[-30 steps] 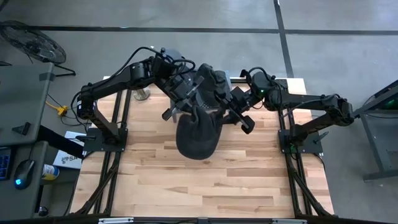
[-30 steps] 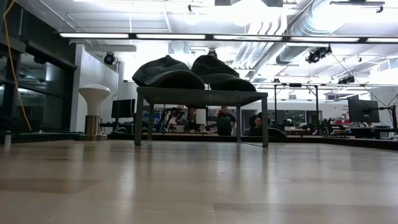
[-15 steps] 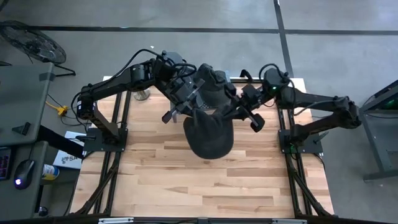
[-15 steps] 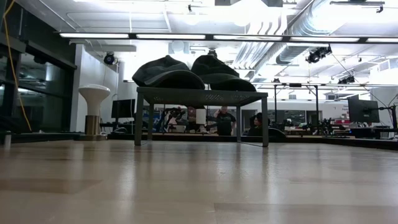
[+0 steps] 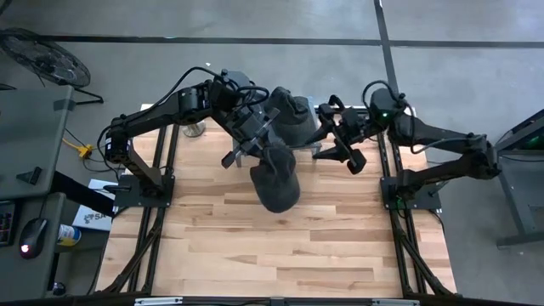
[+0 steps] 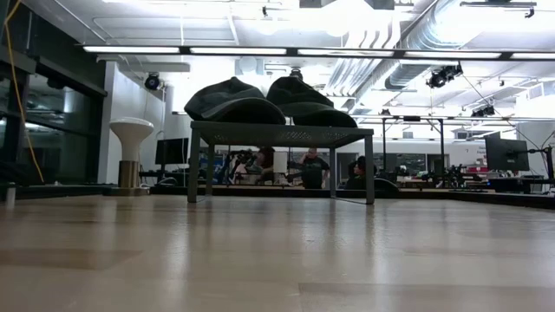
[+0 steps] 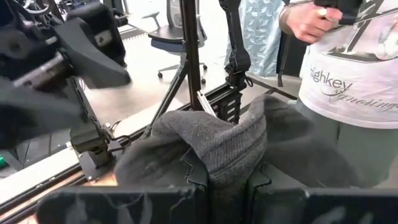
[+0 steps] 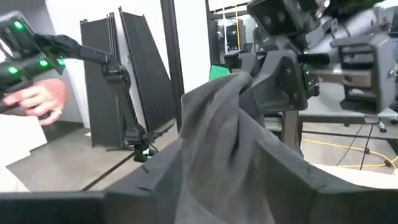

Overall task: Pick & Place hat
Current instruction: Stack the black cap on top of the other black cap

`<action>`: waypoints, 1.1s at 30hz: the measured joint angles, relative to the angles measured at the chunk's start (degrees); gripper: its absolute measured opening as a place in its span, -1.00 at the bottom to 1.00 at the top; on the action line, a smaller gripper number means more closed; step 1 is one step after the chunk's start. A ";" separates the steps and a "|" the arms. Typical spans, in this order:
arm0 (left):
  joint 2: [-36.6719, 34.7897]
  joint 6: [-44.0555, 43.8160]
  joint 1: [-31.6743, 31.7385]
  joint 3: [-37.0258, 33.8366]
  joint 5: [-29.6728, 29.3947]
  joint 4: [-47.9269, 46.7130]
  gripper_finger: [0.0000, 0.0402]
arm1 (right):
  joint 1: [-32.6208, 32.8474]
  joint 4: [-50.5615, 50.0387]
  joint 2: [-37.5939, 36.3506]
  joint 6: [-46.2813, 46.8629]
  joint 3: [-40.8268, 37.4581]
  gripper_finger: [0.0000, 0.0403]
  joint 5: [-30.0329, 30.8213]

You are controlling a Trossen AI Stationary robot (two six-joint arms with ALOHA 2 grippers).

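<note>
Your left end effector (image 5: 265,146) clamped on one dark hat (image 5: 276,178) above the tabletop (image 5: 255,246), right end effector (image 5: 336,146) apart beside it, two hats (image 6: 269,102) on rack (image 6: 282,134).

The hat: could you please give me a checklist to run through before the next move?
1. Left gripper shut on the hat: ok.
2. Right gripper open: ok.
3. Right gripper free of the cloth: cannot tell; the right wrist view shows cloth between its fingers.
4. Bare table in front of the hat: ok.
5. Hat lifted off the table: ok.
6. People away from the arms: not ok; a person's hand shows close behind.
</note>
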 joint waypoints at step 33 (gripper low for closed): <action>0.00 -1.73 -0.02 0.00 -0.87 -0.05 -0.89 | 4.16 -5.76 14.81 -5.41 10.56 0.27 -0.91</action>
